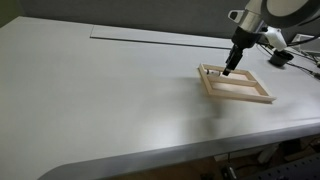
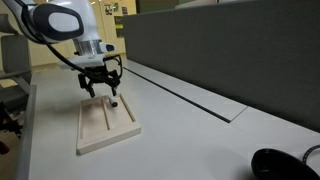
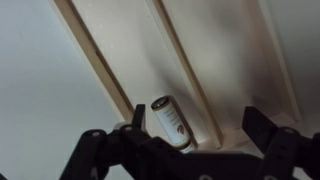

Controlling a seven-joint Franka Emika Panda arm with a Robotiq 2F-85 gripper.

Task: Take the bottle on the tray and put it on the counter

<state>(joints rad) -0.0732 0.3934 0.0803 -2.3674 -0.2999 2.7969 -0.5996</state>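
Off-white table (image 1: 110,100) fills the scene, and on it, inside the light-wood tray (image 1: 245,98), lies the bottle (image 3: 170,122). In the wrist view it is a slim white cylinder with small dark print and a darker cap end. It lies on its side in the channel between the tray's left rim and a middle slat. It looks light, rigid and smooth, so it would likely roll or slip out of a loose pinch. I would take it across the middle of its body, fingers square to its long axis. The tool (image 3: 199,120) hangs right over it, spread wide and gripping nothing; one finger (image 3: 139,116) stands just beside the bottle, the other well to the right. Beyond the tray a thin dark slot (image 1: 150,37) runs along the table's far side, with a dark partition (image 2: 220,50) behind.
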